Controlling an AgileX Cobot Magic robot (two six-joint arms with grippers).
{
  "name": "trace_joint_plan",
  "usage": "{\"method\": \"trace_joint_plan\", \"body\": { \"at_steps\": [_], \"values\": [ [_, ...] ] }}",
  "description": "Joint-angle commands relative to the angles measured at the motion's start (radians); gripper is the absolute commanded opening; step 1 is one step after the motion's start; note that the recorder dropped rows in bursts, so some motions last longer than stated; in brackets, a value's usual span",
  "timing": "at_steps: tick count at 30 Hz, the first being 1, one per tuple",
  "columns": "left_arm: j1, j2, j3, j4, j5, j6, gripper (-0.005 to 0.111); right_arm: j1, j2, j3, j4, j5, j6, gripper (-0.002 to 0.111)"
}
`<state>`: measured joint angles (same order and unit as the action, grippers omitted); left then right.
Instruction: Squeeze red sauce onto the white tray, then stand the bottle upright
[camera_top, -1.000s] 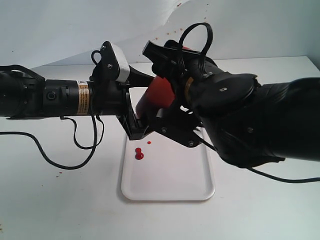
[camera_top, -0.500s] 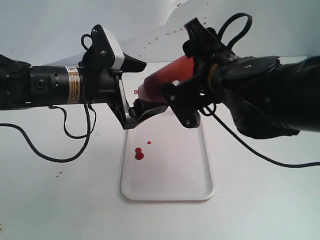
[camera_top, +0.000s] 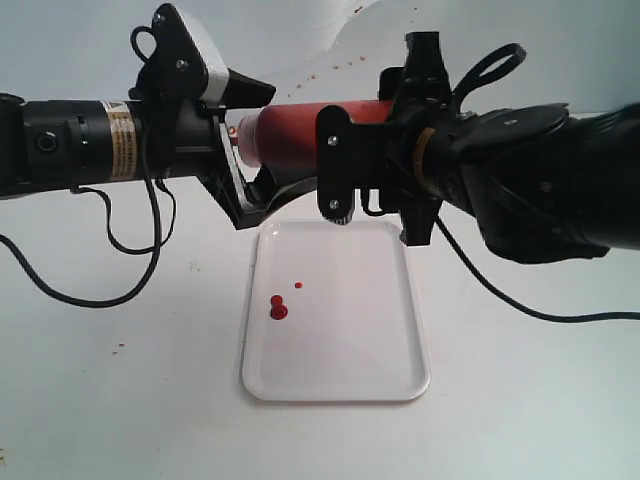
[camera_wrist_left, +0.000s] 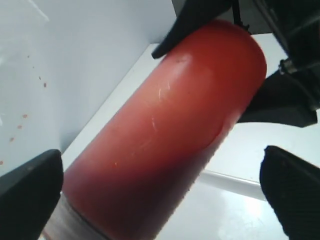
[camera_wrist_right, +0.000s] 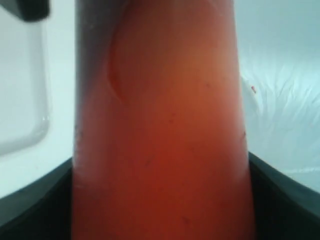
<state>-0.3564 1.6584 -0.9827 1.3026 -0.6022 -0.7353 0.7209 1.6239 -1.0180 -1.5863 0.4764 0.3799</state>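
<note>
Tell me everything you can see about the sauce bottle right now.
The bottle is a translucent orange-red plastic cylinder, scuffed, with a shallow dent in its wall. It lies horizontal in the air, seemingly above the far edge of the white tray, pale neck end toward the left arm. The right gripper clamps its body; the left gripper stands open around the neck end. The nozzle tip is visible.

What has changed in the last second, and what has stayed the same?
The right hand has swung the bottle from nozzle-down to nearly level. The open left hand rose and drew back leftward. The white tray and the red sauce on it lie as before.
</note>
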Motion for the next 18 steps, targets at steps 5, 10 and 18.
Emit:
{"method": "trace_joint_plan", "body": {
  "at_steps": [5,10,18],
  "values": [
    [-0.004,-0.112,-0.001,-0.011,0.009,-0.050,0.105,-0.094,-0.014,-0.007,0.115,-0.154,0.142,0.000],
    [-0.004,-0.147,-0.001,-0.011,0.039,-0.095,0.105,-0.133,-0.014,-0.007,0.115,-0.231,0.244,0.000],
    [-0.004,-0.147,0.018,-0.008,0.130,-0.103,0.105,-0.153,-0.014,-0.007,0.136,-0.312,0.260,0.000]
  ]
}}
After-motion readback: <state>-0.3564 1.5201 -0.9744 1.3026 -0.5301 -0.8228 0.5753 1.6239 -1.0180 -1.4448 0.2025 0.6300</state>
